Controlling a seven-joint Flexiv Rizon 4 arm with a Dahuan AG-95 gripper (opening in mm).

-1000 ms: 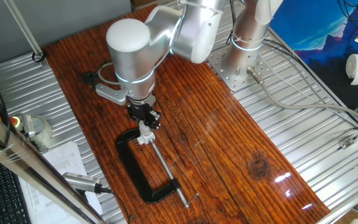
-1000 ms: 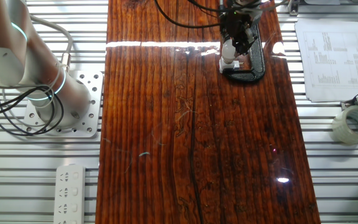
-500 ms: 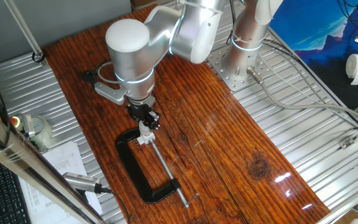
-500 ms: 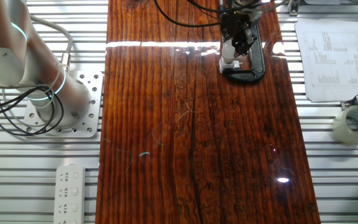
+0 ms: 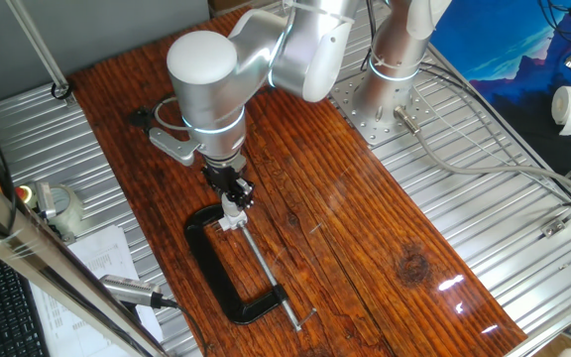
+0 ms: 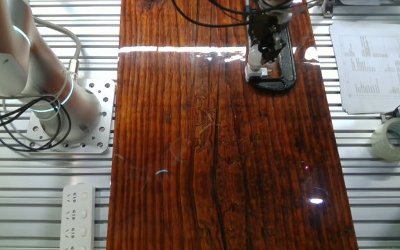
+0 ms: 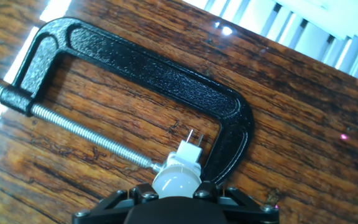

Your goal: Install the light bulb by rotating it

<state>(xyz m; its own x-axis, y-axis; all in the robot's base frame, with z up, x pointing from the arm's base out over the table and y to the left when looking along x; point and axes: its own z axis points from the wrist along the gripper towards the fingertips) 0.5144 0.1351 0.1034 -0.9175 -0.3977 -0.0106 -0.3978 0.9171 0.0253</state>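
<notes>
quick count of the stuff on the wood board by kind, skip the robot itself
light bulb: 1
white socket block: 1
black C-clamp: 1
total: 3

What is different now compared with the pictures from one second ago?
Very little. The arm's big wrist joint has shifted slightly toward the back-left of the table, a small turn or tilt of the wrist. The end effector stays closed on the light bulb over the white socket. The black C-clamp has not moved.
</notes>
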